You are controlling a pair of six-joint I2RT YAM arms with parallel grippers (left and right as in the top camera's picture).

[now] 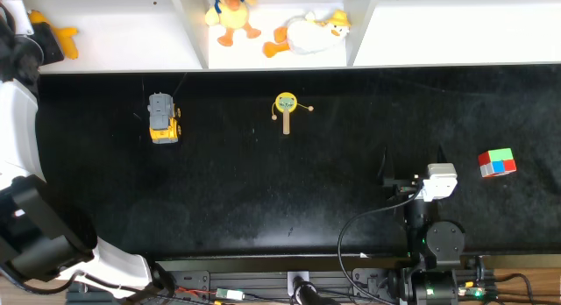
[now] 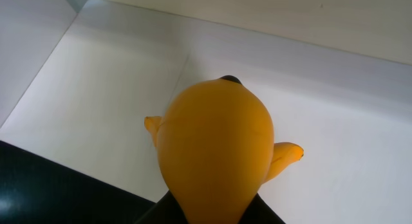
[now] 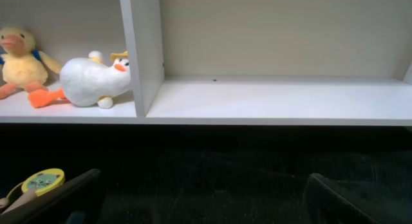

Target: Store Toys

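Left gripper (image 1: 35,49) holds orange toy (image 2: 215,153), inside far-left shelf box (image 2: 84,102). Step: putting toy down. Next: let go, pull back slow. Right gripper (image 3: 206,198) wide open, near right. Truck (image 1: 163,118) waits.

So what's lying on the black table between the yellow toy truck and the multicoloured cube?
The top view shows a small yellow rattle drum with a wooden handle between the yellow toy truck and the multicoloured cube, nearer the truck.

orange plush (image 2: 215,153), yellow duck (image 1: 231,14), white goose (image 1: 302,35), grey-yellow truck (image 1: 163,118), red-green-blue cube (image 1: 497,162), black tabletop (image 1: 263,191)
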